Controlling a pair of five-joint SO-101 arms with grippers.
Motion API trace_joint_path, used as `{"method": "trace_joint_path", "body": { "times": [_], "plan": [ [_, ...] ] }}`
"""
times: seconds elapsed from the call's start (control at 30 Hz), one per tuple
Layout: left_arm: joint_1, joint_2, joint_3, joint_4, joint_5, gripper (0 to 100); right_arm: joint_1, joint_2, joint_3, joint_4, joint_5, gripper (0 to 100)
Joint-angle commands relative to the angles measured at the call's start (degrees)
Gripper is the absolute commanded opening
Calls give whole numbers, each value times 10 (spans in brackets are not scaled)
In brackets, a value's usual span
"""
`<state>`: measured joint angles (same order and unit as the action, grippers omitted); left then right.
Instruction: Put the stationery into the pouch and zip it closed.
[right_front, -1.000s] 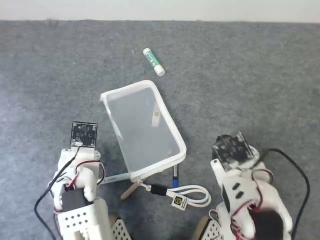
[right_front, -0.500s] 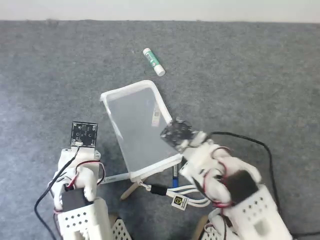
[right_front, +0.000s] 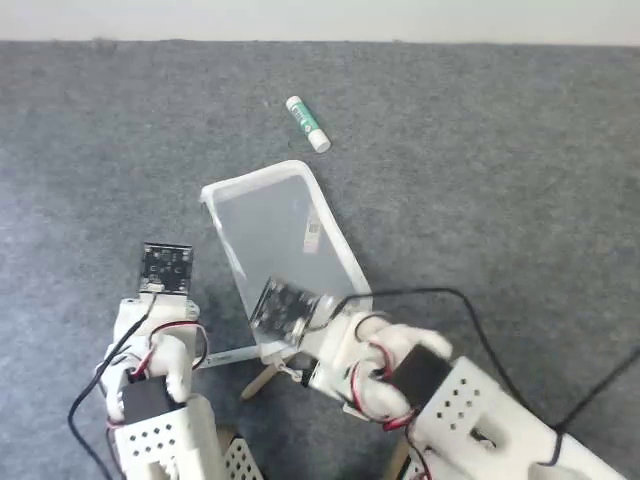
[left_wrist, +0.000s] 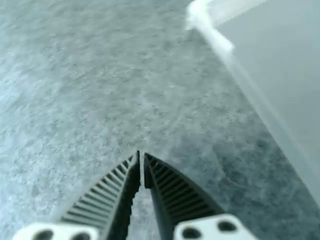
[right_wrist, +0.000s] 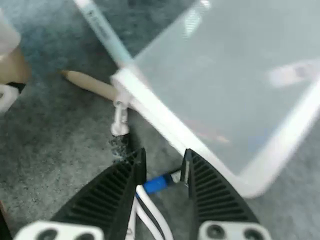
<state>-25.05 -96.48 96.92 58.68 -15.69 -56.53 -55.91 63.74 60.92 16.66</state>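
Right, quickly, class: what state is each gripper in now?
Left gripper: shut, holding nothing.
Right gripper: open, empty, above a small blue plastic piece beside the clear white-edged pouch.

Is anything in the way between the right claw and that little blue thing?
Nothing visible blocks it. The open right gripper hovers over the blue item, by the pouch edge. A white cord lies beside it and might get pinched too.
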Motion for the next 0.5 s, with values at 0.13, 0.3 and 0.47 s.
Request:
{"method": "trace_joint_path", "body": {
  "times": [0.13,0.3,0.47],
  "plan": [
    [-16,-11,-8,-22,-2,12,-38,4,70,-125,-4,121],
    [-17,-11,-12,-22,-2,12,-38,4,55,-95,-4,121],
    [-17,-11,-12,-22,-2,12,-44,5,60,-92,-4,121]
  ]
}}
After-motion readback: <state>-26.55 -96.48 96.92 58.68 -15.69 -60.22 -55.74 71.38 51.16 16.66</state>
